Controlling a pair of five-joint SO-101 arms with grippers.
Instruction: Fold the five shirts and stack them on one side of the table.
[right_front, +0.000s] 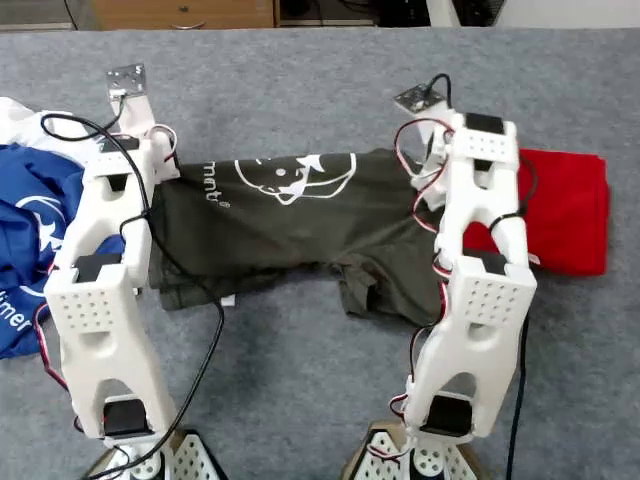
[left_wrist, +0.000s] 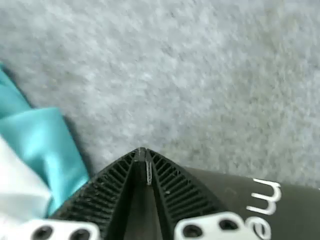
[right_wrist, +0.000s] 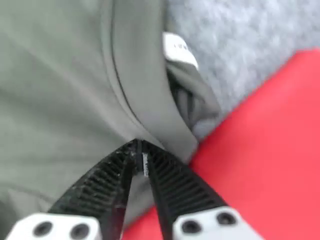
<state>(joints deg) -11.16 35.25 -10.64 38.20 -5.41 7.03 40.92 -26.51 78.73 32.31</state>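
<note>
Green shirt (right_front: 280, 230) lies spread on the grey table (right_front: 300, 80) between my two arms, with the folded red shirt (right_front: 570, 210) just beside its right edge. My right gripper (right_wrist: 139, 150) is closed, pinching the green cloth near its collar. My left gripper (left_wrist: 143, 160) is closed at the shirt's left edge; I cannot tell whether it has cloth.

Black ribbed gripper (left_wrist: 143, 159), jaws pressed together, above the grey table (left_wrist: 190, 75). A dark shirt (left_wrist: 285, 220) with white print lies on one side, teal-and-white cloth (left_wrist: 45, 145) on the other.
</note>
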